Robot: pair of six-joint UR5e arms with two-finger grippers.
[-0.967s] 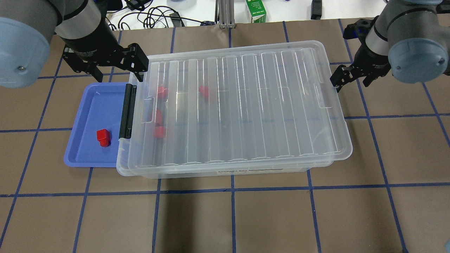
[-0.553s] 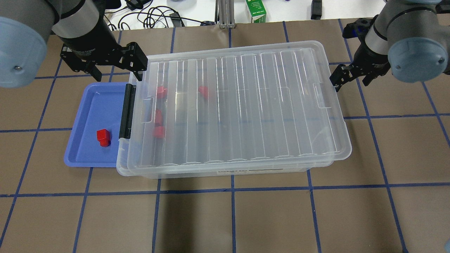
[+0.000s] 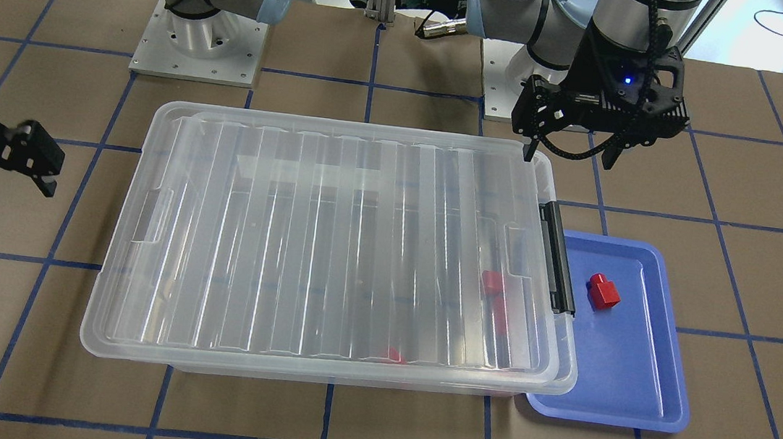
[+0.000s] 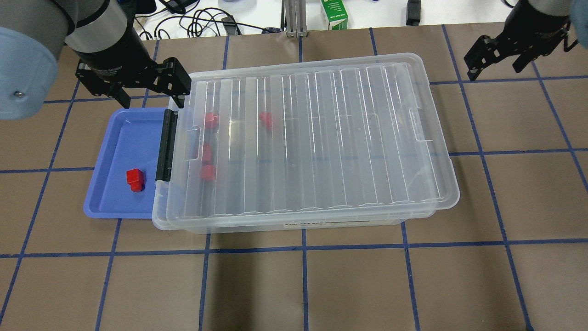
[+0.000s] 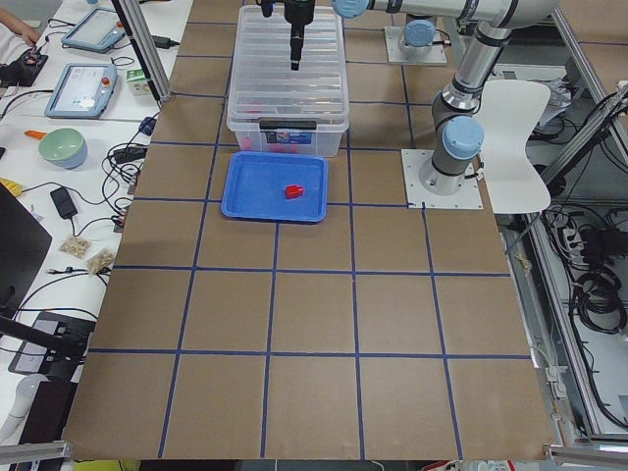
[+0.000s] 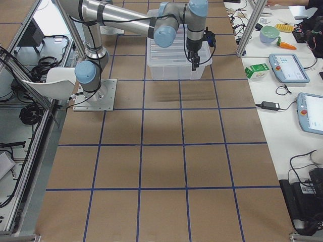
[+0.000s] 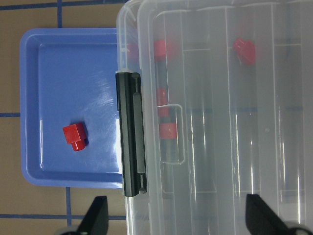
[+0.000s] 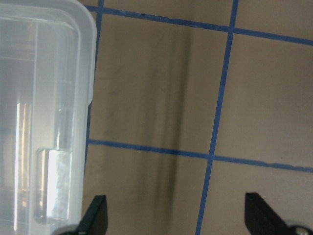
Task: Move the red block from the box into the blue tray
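The clear box (image 4: 321, 138) lies mid-table with its ribbed lid on and a black latch bar (image 4: 166, 145) at its left end. Several red blocks (image 4: 211, 120) show through the lid near that end. One red block (image 4: 134, 179) lies in the blue tray (image 4: 115, 147), which is partly tucked under the box's latch end; the block also shows in the front view (image 3: 603, 290) and the left wrist view (image 7: 75, 137). My left gripper (image 4: 150, 97) is open and empty above the tray's far edge and the box corner. My right gripper (image 4: 496, 69) is open and empty, beyond the box's far right corner.
A green carton (image 4: 334, 14) and cables (image 4: 202, 23) lie past the table's far edge. The arm bases (image 3: 199, 39) stand on the near side of the box. The brown table surface (image 4: 303, 285) carries a blue tape grid.
My right gripper has pulled away from the box's right end, toward the far right of the table. My left gripper has stayed in place. Box, tray and blocks have not moved.
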